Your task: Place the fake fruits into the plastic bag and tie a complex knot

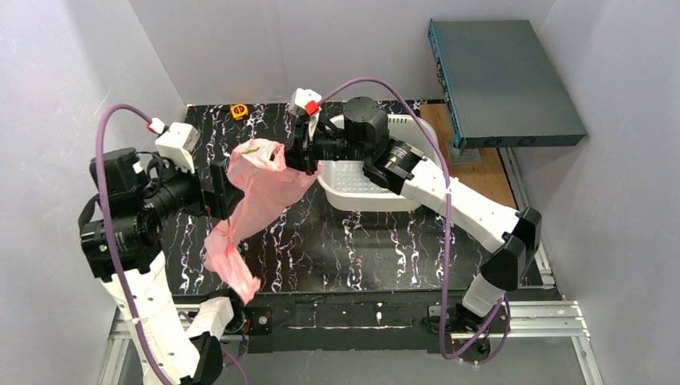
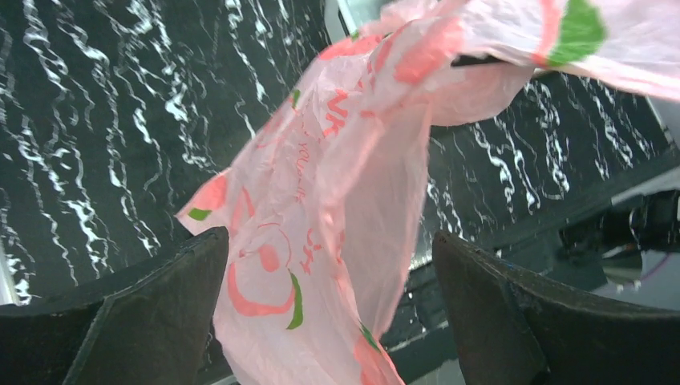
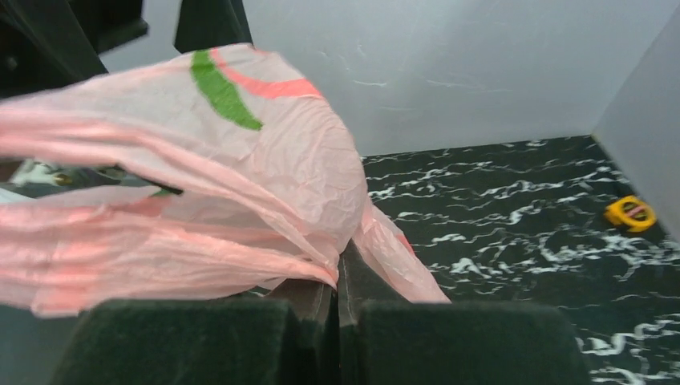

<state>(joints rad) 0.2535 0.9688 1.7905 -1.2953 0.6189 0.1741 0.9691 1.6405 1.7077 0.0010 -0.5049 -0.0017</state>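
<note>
The pink plastic bag (image 1: 257, 192) hangs in the air over the black marbled table, its lower end drooping near the front edge. My right gripper (image 1: 295, 156) is shut on the bag's upper edge; in the right wrist view the closed gripper (image 3: 337, 269) pinches the crinkled plastic (image 3: 240, 184). My left gripper (image 1: 231, 196) is beside the bag's middle. In the left wrist view it is wide open (image 2: 329, 241), and the bag (image 2: 321, 208) hangs loosely between the fingers without being gripped. No melon, avocado or yellow fruit shows in any view.
A white perforated basket (image 1: 385, 196) sits under the right arm at the table's back right. A yellow tape measure (image 1: 239, 111) lies at the back edge and shows in the right wrist view (image 3: 629, 213). A dark flat box (image 1: 505, 80) stands on a wooden board (image 1: 481, 172) at far right.
</note>
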